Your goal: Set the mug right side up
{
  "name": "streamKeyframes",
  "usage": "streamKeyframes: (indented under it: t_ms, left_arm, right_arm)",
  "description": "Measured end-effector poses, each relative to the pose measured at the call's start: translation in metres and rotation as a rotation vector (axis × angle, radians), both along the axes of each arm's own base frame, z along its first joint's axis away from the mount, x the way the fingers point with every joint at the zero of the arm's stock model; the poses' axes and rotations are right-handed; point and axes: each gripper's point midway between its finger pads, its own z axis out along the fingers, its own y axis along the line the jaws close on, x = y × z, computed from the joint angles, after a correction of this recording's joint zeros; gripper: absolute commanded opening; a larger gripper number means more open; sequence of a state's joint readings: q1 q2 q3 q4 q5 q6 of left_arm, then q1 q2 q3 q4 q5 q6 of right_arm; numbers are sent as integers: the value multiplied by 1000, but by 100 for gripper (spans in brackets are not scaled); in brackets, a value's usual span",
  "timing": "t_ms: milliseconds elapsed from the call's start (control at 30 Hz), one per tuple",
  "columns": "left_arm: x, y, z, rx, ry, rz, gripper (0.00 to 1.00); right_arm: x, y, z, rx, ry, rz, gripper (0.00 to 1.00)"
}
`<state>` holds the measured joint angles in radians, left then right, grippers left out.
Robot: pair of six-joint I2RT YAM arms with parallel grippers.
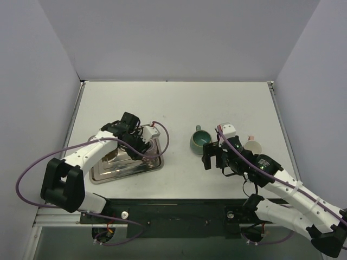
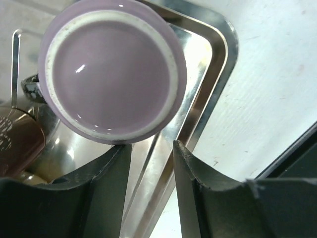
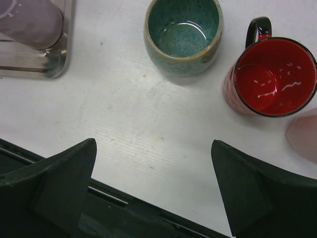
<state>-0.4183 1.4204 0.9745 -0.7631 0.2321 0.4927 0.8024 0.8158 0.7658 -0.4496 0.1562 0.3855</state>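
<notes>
A lilac mug (image 2: pixel 113 69) stands upside down in the metal tray (image 2: pixel 210 59), its flat base and foot ring facing the left wrist camera. My left gripper (image 2: pixel 151 144) hovers just over the mug's near edge with a narrow gap between its fingers and nothing in them. In the top view it (image 1: pixel 142 142) sits over the tray's right part (image 1: pixel 124 169) and hides the mug. The mug's side also shows in the right wrist view (image 3: pixel 29 20). My right gripper (image 3: pixel 153 144) is wide open and empty above bare table, near its front edge (image 1: pixel 212 154).
A brown mug (image 2: pixel 15 144) lies in the tray beside the lilac one. A green mug (image 3: pixel 183 34) (image 1: pixel 200 141) and a red mug (image 3: pixel 275 77) stand upright on the table right of the tray. A pale cup (image 1: pixel 252 145) stands further right.
</notes>
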Motion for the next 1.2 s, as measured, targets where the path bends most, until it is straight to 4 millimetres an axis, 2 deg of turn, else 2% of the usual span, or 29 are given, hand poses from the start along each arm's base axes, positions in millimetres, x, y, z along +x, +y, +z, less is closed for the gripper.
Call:
streamKeyframes:
  t_ms: [167, 267, 300, 367, 433, 500, 567, 667, 733, 800, 900, 1000, 1200]
  left_arm:
    - [-2, -18, 11, -84, 22, -37, 53]
    - [-4, -21, 21, -113, 22, -70, 68]
    - [-3, -20, 26, -119, 13, -85, 76]
    - [3, -12, 40, -136, -22, -104, 84]
    - [15, 1, 59, -158, -77, -111, 90]
    - [34, 21, 79, -166, -147, -122, 91]
    - [49, 32, 92, -154, -181, -112, 90]
    - [86, 26, 104, -173, -142, -16, 90]
    - [118, 16, 103, -206, -101, 84, 90]
    - [138, 11, 88, -234, -53, 203, 90]
    - [134, 11, 56, -207, 27, 359, 92]
    - [123, 6, 35, -179, 84, 483, 93]
    - [119, 0, 28, -183, 139, 689, 90]
  right_arm:
    - [-3, 16, 17, 27, 0, 22, 94]
    - [-7, 18, 17, 23, 8, 21, 94]
    - [-8, 18, 16, 21, 11, 23, 94]
    - [-11, 17, 14, 12, 21, 19, 94]
    - [-12, 15, 13, 2, 32, 9, 95]
    - [-13, 15, 13, -8, 37, 3, 94]
    - [-13, 17, 14, -11, 38, -1, 95]
    - [-13, 19, 15, -19, 39, -10, 94]
    - [-12, 21, 15, -25, 40, -18, 94]
    - [-11, 24, 15, -36, 42, -24, 94]
    - [-11, 32, 13, -53, 47, -17, 94]
    - [-12, 39, 11, -73, 49, -6, 94]
    - [-16, 40, 5, -122, 44, -3, 95]
